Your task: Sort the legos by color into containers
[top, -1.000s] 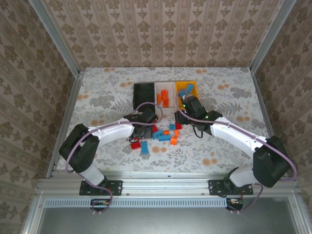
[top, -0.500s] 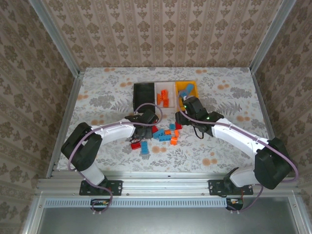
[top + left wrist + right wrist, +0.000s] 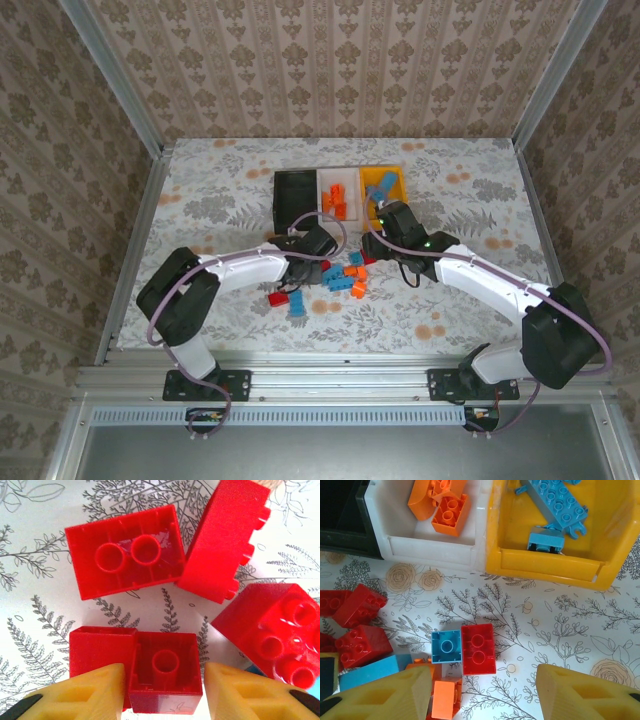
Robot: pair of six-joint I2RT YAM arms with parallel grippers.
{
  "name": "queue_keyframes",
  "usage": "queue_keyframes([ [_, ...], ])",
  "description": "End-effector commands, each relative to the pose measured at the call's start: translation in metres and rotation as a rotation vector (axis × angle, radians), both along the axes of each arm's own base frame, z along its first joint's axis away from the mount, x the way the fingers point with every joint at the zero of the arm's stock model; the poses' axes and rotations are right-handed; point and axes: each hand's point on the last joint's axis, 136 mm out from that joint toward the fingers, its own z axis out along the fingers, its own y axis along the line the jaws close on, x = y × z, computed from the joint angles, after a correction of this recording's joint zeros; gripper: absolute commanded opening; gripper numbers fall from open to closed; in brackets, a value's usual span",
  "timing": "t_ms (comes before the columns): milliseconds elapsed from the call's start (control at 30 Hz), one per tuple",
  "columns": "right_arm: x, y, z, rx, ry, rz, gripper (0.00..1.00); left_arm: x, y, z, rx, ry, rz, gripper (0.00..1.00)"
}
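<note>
A small red lego (image 3: 165, 672) lies upside down on the table between the yellow fingertips of my left gripper (image 3: 165, 690). The jaws stand close on both sides of it with thin gaps, so the gripper is open. More red legos (image 3: 125, 550) lie just beyond. My right gripper (image 3: 485, 695) hangs open above a red lego (image 3: 478, 648) and a small blue lego (image 3: 446, 646). The containers stand in a row: black bin (image 3: 281, 200), white bin (image 3: 322, 180) with orange legos (image 3: 450, 512), yellow bin (image 3: 400, 180) with blue legos (image 3: 555, 502).
Loose legos in red, blue and orange are heaped (image 3: 340, 275) between the two arms. A red lego (image 3: 278, 298) and a blue lego (image 3: 297, 306) lie nearer the front. Metal rails and papered walls enclose the flowered table (image 3: 200, 200).
My left gripper has slid right into the pile and its jaws have narrowed around the small red lego. The right arm has hardly moved.
</note>
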Motion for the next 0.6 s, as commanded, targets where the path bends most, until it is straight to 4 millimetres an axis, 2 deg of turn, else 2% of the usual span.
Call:
queue_keyframes([
  [0, 0.002, -0.006, 0.004, -0.001, -0.026, -0.018, 0.59, -0.002, 0.005, -0.001, 0.050, 0.005, -0.017, 0.46],
  [167, 0.002, -0.007, 0.005, -0.001, -0.028, -0.017, 0.59, -0.006, 0.022, -0.009, 0.078, 0.012, 0.005, 0.54],
  [367, 0.002, -0.007, 0.005, 0.004, -0.027, -0.014, 0.59, -0.007, 0.044, -0.007, 0.077, -0.003, 0.011, 0.65],
  [433, 0.001, -0.006, 0.005, 0.004, -0.027, -0.012, 0.59, -0.006, 0.045, -0.002, 0.069, -0.013, -0.006, 0.67],
  [567, 0.002, -0.007, 0.005, 0.004, -0.026, -0.015, 0.59, 0.001, 0.026, 0.017, 0.033, -0.032, -0.085, 0.74],
])
